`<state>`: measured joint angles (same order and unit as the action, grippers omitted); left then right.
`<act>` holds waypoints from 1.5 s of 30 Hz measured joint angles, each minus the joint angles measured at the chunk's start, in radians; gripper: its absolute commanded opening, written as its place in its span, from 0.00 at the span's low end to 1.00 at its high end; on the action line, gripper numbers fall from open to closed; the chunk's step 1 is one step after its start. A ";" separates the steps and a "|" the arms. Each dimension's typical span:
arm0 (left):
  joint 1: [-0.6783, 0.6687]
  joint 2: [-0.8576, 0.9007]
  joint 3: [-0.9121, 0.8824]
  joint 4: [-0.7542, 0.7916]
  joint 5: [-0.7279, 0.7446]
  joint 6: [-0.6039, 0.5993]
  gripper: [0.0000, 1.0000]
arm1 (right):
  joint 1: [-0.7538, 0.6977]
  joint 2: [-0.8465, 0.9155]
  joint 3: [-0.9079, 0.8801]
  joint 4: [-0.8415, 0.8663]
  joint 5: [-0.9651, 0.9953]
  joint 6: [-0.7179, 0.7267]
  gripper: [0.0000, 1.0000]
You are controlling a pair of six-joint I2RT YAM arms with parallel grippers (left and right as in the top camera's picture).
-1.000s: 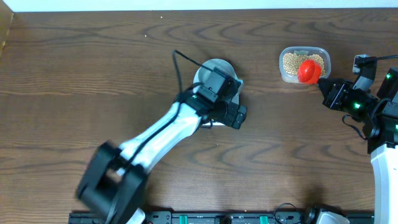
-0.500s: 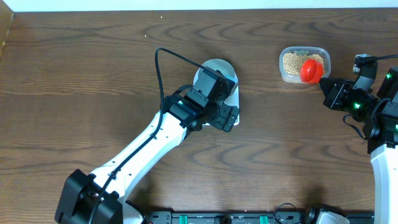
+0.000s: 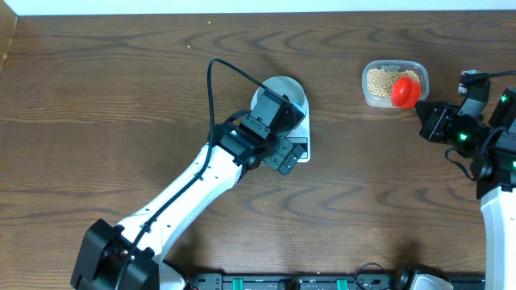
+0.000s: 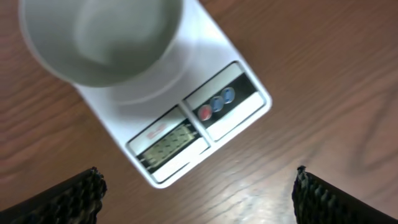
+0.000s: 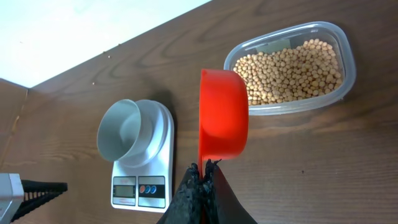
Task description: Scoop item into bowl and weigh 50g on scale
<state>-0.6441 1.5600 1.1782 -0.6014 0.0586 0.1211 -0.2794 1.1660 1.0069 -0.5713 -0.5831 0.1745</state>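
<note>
The right gripper [image 5: 202, 169] has its jaws closed on the handle of the red scoop [image 5: 224, 115]. The cup points straight ahead of the jaws, at the rim of the tub [image 5: 311, 102] holding the beans [image 5: 292, 68]. This arm is the nearer one. The bowl [image 4: 99, 37] stands on the scale [image 4: 205, 115], well left of the tub. The left gripper [image 4: 198, 180] hangs over the scale's display edge, jaws wide open and empty.

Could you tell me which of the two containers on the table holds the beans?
The clear plastic tub, by the red scoop; the pale bowl on the scale is empty.
</note>
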 measured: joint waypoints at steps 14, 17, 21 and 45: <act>0.001 0.000 0.000 -0.001 -0.063 0.011 0.98 | 0.000 0.000 0.000 0.000 0.005 0.000 0.01; 0.001 0.000 0.000 -0.002 -0.065 0.011 0.98 | 0.000 0.000 0.000 0.000 0.005 0.000 0.01; 0.001 0.000 0.000 -0.016 -0.065 0.011 0.98 | 0.000 0.000 0.000 0.000 0.007 0.000 0.01; 0.177 -0.158 0.000 -0.055 0.127 0.094 0.98 | 0.000 0.000 0.000 0.000 0.008 0.000 0.01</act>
<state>-0.4675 1.4017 1.1782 -0.6563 0.1852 0.2150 -0.2794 1.1660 1.0069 -0.5716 -0.5751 0.1741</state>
